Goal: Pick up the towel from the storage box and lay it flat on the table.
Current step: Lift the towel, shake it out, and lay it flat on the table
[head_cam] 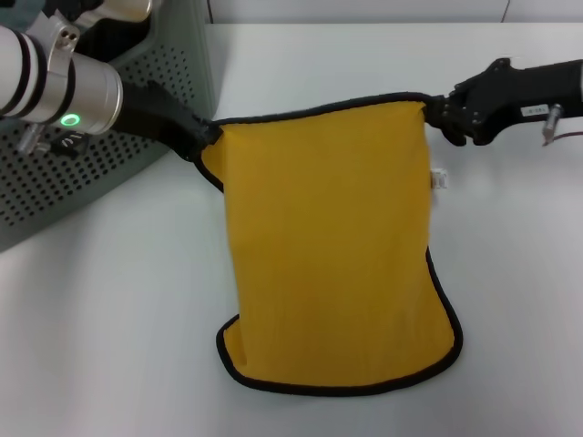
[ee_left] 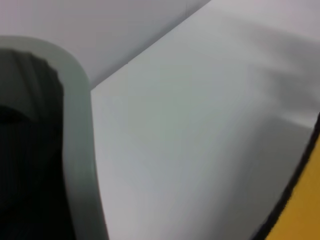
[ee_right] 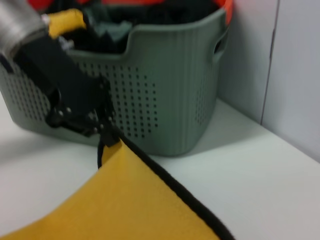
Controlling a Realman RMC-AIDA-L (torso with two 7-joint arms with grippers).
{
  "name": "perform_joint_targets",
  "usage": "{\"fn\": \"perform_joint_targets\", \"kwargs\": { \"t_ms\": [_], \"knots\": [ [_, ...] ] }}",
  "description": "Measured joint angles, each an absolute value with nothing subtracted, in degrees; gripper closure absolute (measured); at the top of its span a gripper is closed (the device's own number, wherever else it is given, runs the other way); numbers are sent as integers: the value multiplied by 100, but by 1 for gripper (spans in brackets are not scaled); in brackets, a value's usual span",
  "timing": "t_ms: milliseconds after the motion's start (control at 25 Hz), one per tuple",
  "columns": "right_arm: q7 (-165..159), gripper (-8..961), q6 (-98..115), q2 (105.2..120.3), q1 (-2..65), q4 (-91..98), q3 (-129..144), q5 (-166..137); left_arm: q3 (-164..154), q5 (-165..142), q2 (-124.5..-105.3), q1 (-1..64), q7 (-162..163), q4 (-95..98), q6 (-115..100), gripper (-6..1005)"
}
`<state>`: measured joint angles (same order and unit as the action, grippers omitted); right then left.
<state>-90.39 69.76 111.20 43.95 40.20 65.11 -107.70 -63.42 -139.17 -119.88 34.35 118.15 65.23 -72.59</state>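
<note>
The yellow towel (head_cam: pixel 332 246) with black piped edging hangs stretched between both grippers, its lower end resting on the white table (head_cam: pixel 109 346). My left gripper (head_cam: pixel 208 135) is shut on its far left corner, right beside the grey perforated storage box (head_cam: pixel 91 182). My right gripper (head_cam: pixel 428 111) is shut on the far right corner. A small white label (head_cam: pixel 439 178) shows at the towel's right edge. The right wrist view shows the left gripper (ee_right: pixel 102 131) pinching the towel (ee_right: pixel 125 200) in front of the storage box (ee_right: pixel 165 90). The left wrist view catches the box rim (ee_left: pixel 80 150) and a towel edge (ee_left: pixel 300 210).
Inside the storage box lie dark, teal-grey and orange-red fabrics (ee_right: pixel 150 15). A wall (ee_right: pixel 295 75) rises behind the table's far edge. Bare tabletop lies left, right and in front of the towel.
</note>
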Motion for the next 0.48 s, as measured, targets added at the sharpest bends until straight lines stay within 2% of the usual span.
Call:
{"fn": "perform_joint_targets", "kwargs": {
  "t_ms": [200,480],
  "knots": [
    [-9009,829,6705,11300,4547,3994,6532,-11103,-6340,-13924,-11990,3424,11834,6500,-7195,983],
    [-8999,826,6589,11333,4539,3991,6532,-11143,-6366,-13926,-11987,3396,11879,6497,-7189,982]
  ]
}}
